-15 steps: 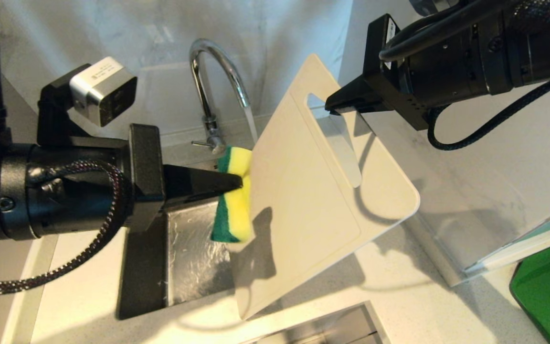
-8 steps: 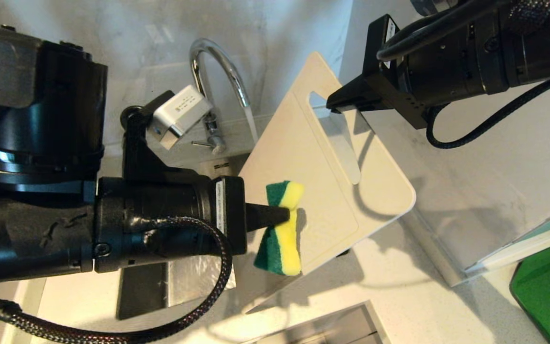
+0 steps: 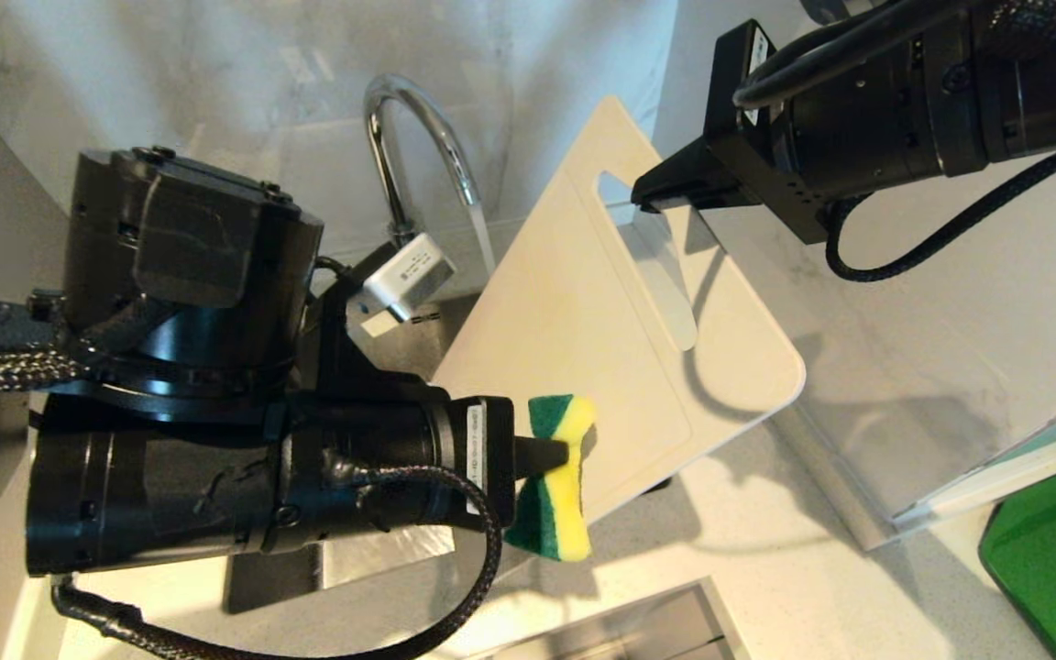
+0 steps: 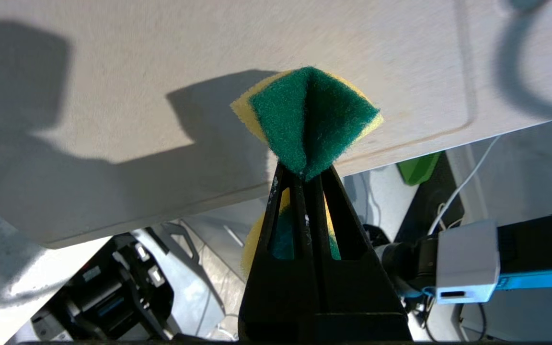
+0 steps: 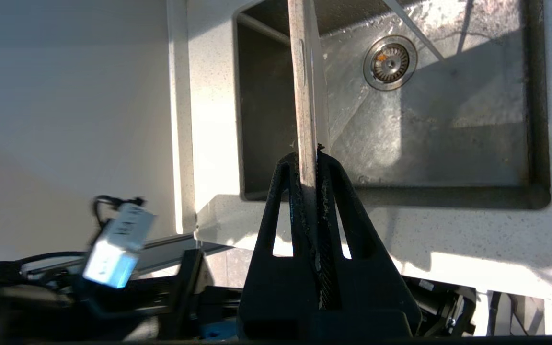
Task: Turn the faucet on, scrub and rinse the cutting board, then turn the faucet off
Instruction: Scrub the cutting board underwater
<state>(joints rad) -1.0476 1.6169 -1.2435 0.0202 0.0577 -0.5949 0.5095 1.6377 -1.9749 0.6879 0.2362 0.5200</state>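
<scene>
The off-white cutting board point(image 3: 620, 330) hangs tilted over the sink, slot handle uppermost. My right gripper point(image 3: 643, 197) is shut on its top edge beside the slot; in the right wrist view the cutting board point(image 5: 304, 86) shows edge-on between the fingers of that right gripper point(image 5: 310, 153). My left gripper point(image 3: 565, 452) is shut on a yellow and green sponge point(image 3: 557, 481), pinched in the middle and pressed against the board's lower part. In the left wrist view the sponge point(image 4: 307, 120) lies on the board point(image 4: 209, 72) at the left gripper point(image 4: 303, 172). Water runs from the chrome faucet point(image 3: 418, 128); its lever is hidden behind my left arm.
The steel sink point(image 5: 448, 110) with its drain point(image 5: 390, 62) lies below the board. A pale counter point(image 3: 766, 568) surrounds it. A dark green mat point(image 3: 1055, 559) and a clear panel point(image 3: 1005, 477) stand at the right. My left arm fills the left of the head view.
My left gripper has carried the sponge down and to the right across the board, from its upper left edge to its lower part. The right gripper and board have stayed put.
</scene>
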